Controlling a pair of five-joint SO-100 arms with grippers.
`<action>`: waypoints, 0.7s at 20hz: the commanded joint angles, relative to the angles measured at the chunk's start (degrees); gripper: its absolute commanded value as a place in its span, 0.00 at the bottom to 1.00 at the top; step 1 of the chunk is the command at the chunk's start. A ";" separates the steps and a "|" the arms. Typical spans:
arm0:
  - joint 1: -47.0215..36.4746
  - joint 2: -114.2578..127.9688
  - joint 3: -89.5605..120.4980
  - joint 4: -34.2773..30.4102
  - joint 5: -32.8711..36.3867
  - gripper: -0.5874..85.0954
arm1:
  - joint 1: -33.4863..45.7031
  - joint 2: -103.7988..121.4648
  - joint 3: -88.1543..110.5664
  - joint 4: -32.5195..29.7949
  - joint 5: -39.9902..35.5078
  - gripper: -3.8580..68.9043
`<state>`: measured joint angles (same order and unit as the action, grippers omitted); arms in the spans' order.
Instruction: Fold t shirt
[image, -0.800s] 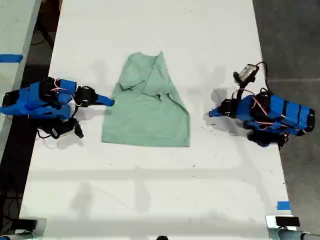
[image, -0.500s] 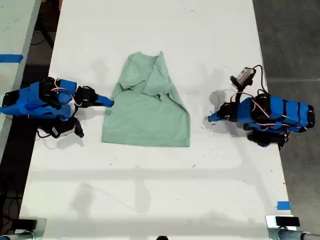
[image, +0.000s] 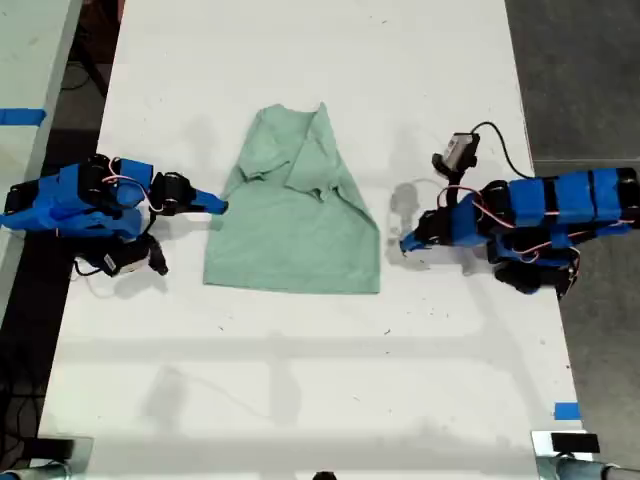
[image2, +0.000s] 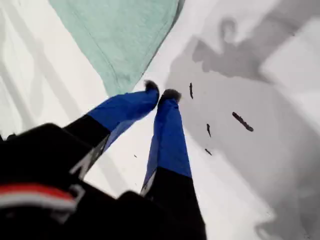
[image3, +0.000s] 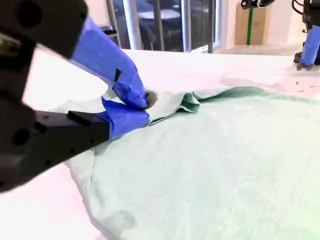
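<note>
The pale mint-green t shirt (image: 295, 220) lies on the white table (image: 300, 380), partly folded, with its upper part narrowed and creased. My second gripper (image: 222, 206), at the exterior view's left, is shut on the shirt's side edge; the second wrist view shows its blue fingertips (image3: 137, 95) pinching a fold of the cloth (image3: 215, 160). My first gripper (image: 403, 245) reaches in from the exterior view's right. It is shut and holds nothing (image2: 160, 92), its tips just short of the shirt's lower corner (image2: 120, 30).
The table's long edges run close behind both arm bases in the exterior view. A second table with blue tape (image: 20, 116) stands at that view's left. Another blue tape mark (image: 566, 410) sits near the table's lower right corner there. Dark floor lies beyond.
My first arm has stretched out toward the shirt, its gripper moving to the exterior view's left and slightly down. The second arm and the shirt have not moved.
</note>
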<state>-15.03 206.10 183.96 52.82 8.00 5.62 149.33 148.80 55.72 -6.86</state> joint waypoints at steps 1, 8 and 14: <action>-0.26 0.26 0.18 0.00 -0.70 0.01 | -1.85 -21.27 -15.56 -2.29 0.97 0.25; -0.18 0.26 0.18 -0.09 -0.62 0.01 | 0.26 -53.17 -44.91 10.72 0.62 0.31; -0.18 0.26 0.18 -0.09 -0.53 0.01 | 2.46 -58.36 -43.68 10.90 1.85 0.05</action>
<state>-15.03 206.10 183.96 52.82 8.00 7.03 91.93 106.61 65.13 -6.33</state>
